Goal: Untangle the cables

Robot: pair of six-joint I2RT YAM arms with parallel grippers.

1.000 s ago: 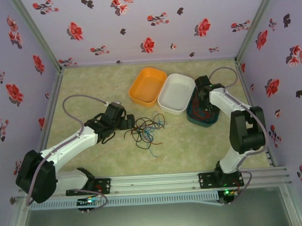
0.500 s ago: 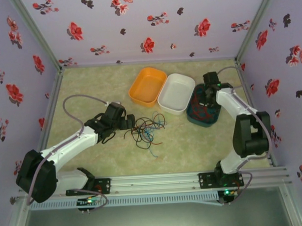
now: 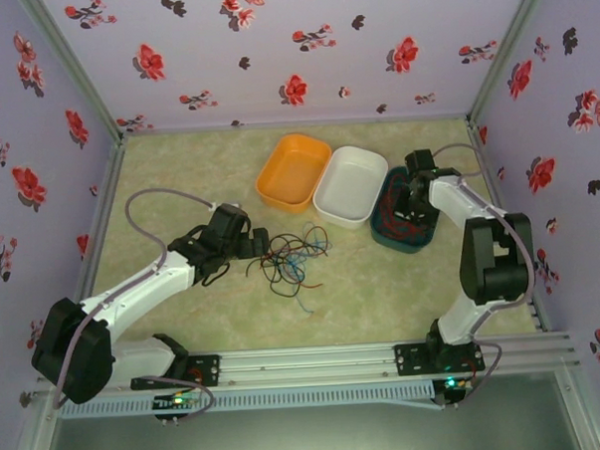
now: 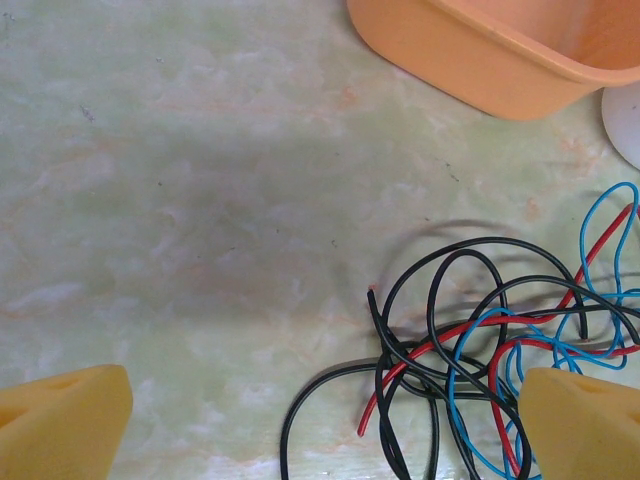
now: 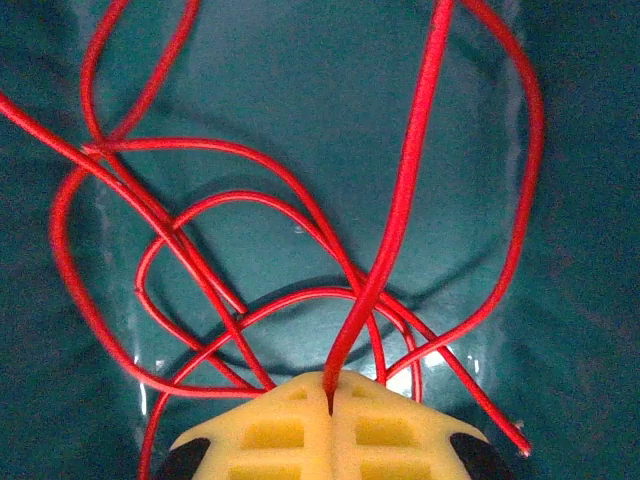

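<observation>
Looking down from the overhead camera, I see the tangle of cables (image 3: 293, 257) lying on the table (image 3: 179, 180) just ahead of the left gripper (image 3: 253, 242), apart from the three trays behind it. The orange tray (image 3: 293, 170), the white tray (image 3: 350, 183) and the teal tray (image 3: 388, 243) sit side by side in a row, each touching the next.

On the left wrist camera the left gripper (image 4: 320, 430) has its fingers spread wide, one yellow pad in each bottom corner. The black strand (image 4: 440, 300), the red strand (image 4: 440, 335) and the blue strand (image 4: 610, 200) loop over one another on the table, toward the right-hand pad. I cannot tell whether that pad touches them. The orange tray's wall (image 4: 480, 60) runs across the top right.

My right gripper (image 3: 410, 195) hangs over the teal tray. On its wrist camera the right gripper (image 5: 330, 400) has its pads pressed together on a red cable (image 5: 400, 200), which rises from the seam between them. The rest of that cable lies in loose, crossing loops on the teal tray's floor (image 5: 300, 80).
</observation>
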